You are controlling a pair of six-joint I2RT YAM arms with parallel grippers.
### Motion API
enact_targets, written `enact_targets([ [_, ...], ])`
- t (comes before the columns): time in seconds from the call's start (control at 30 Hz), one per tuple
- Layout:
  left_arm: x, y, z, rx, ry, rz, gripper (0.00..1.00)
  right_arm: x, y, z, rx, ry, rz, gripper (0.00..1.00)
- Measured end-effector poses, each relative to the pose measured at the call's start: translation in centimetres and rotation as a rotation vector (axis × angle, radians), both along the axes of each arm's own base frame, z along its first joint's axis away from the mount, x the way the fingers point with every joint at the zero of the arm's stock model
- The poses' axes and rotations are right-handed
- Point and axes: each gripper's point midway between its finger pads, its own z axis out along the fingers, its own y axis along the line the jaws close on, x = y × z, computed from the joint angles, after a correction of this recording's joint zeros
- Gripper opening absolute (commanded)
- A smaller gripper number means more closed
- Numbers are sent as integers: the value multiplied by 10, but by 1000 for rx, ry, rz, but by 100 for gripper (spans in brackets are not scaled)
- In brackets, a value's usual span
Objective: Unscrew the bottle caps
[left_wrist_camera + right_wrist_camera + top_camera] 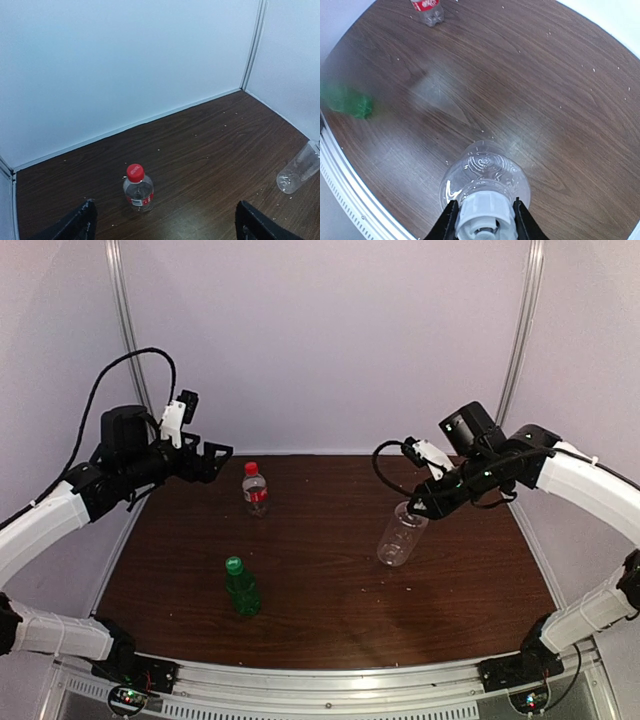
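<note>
White plastic fills the right gripper (484, 222): we see its jaws clamped on the white cap (484, 212) of the wide clear bottle (402, 536), which leans tilted at about 3 o'clock on the table (330, 630). Whether its base touches the table we cannot tell. The left gripper (218, 455) hovers at 10 o'clock, spread wide and holding nothing. Near it, at 11 o'clock, the red-labelled bottle (138, 192) stands upright with its red cap (135, 172) on. The green bottle (242, 590), its green cap (234, 564) on, stands at 8 o'clock.
</note>
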Motion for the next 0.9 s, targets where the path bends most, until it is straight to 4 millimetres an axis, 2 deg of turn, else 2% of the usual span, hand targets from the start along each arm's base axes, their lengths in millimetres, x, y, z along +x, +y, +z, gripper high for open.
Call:
enact_targets([
  [0.17, -16, -38, 5, 15, -15, -133, 98, 6, 25, 26, 99, -27, 59, 0],
  [0.33, -42, -90, 1, 66, -29, -293, 98, 12, 55, 56, 219, -52, 137, 0],
  [0.47, -67, -139, -9, 130, -64, -445, 98, 16, 76, 73, 307, -62, 190, 0],
  [0.57, -79, -164, -21, 176, -87, -520, 98, 16, 86, 82, 360, -55, 212, 0],
  [0.77, -85, -191, -48, 246, -111, -619, 98, 8, 103, 103, 471, -30, 275, 0],
  [0.9, -85, -201, -56, 268, -139, -652, 98, 2, 112, 108, 520, -1, 314, 0],
])
